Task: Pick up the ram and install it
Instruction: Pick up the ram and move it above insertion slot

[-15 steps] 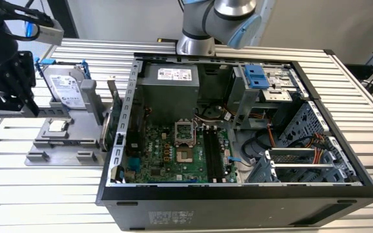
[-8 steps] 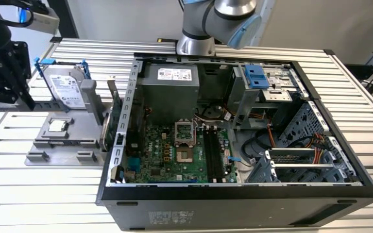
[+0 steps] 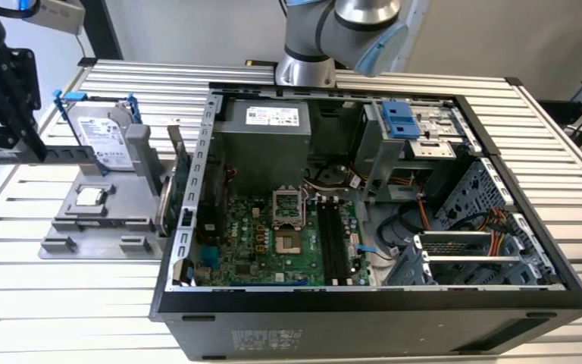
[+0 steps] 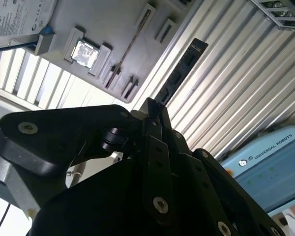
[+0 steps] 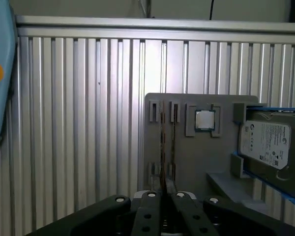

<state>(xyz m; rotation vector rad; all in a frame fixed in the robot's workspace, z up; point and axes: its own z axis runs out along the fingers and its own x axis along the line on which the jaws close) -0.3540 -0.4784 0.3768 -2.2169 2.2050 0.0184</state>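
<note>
Exterior view's left has the tool (image 3: 8, 144) clamped shut on the ram (image 3: 69, 155), held level above the table (image 3: 8, 227), well apart from the case (image 3: 372, 326) rightward. Such a thin stick could twist in the grip and jam at the slot.

In the second wrist view the near end of the ram (image 4: 179, 73) is hidden between the fingers (image 4: 157, 152) that clamp it; the hard drive (image 4: 19, 17) there is cut off by the picture's edge; in the exterior view the arm (image 3: 347, 30) is cut off at the top edge.
</note>
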